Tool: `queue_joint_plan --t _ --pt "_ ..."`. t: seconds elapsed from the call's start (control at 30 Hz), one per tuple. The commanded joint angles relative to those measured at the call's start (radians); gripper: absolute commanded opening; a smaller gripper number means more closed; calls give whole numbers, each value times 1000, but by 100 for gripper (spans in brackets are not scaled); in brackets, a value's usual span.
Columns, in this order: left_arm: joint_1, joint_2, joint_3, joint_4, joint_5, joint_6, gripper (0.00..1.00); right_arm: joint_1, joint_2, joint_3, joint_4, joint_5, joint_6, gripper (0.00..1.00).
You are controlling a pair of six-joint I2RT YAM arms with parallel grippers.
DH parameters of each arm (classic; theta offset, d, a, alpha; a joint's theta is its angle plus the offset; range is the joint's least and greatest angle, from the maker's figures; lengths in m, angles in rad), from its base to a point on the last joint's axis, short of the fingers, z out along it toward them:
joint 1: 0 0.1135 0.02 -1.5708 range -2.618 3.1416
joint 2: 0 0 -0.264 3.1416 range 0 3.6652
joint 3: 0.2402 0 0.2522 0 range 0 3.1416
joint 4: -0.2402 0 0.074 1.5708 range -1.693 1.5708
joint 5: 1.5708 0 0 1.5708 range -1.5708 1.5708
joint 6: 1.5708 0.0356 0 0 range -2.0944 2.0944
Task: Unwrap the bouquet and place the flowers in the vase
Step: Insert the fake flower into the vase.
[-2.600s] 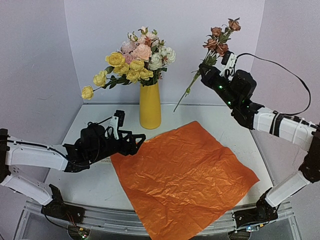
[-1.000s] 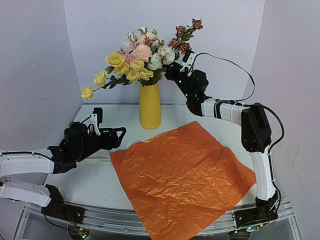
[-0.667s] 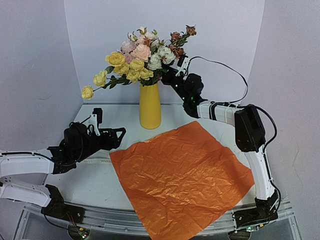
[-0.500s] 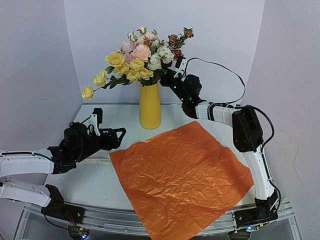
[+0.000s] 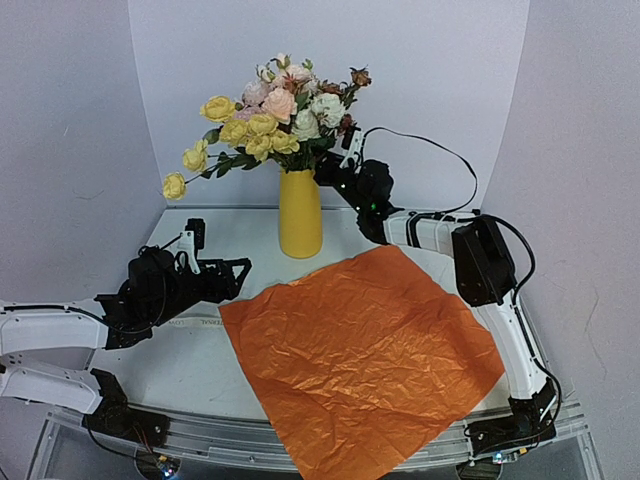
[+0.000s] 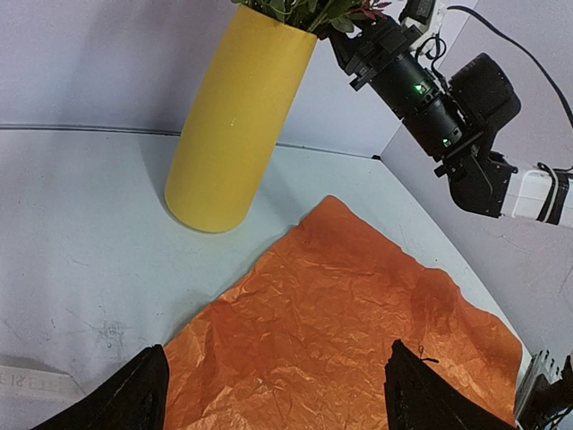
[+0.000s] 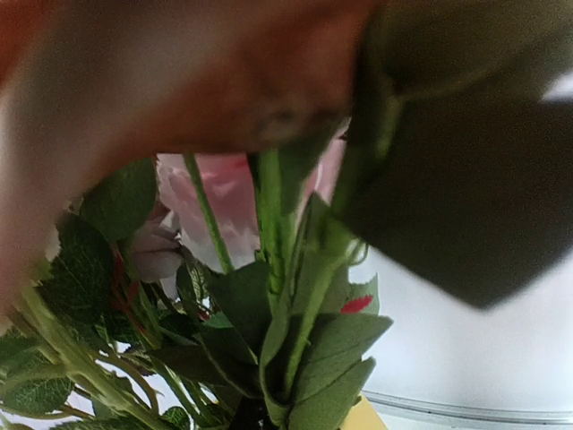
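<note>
Top external: we note the right gripper clamped on the rust-brown flowers, stem near upright and tipped toward 1 o'clock, the vase mouth just at that claw's 9 o'clock; the left gripper gapes, farther off.

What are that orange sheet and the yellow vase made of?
The orange sheet looks like thin matte paper: fine crinkles cover it and it lies nearly flat. The yellow vase is smooth and evenly coloured with a faint sheen, so glazed ceramic or plastic; the pictures leave that open.
</note>
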Motion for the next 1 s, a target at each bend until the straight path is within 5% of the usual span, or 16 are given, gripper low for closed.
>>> queue_joint_plan --t 0.0,0.07,0.13,0.27,0.7,0.97 --pt "4 -18 -2 0 9 12 84 16 -2 22 0 -40 -10 9" --pt "4 -15 -1 0 11 12 84 16 -16 12 1 -35 -15 11" --pt "4 -13 1 0 14 12 84 16 -66 -31 12 -14 -25 25" --pt "4 -11 0 0 18 11 84 16 -132 -103 38 33 -36 38" --pt "6 -16 3 -1 27 12 84 16 -274 -311 121 69 -41 54" --pt "8 -34 14 -7 20 25 85 16 -399 -519 165 67 -53 88"
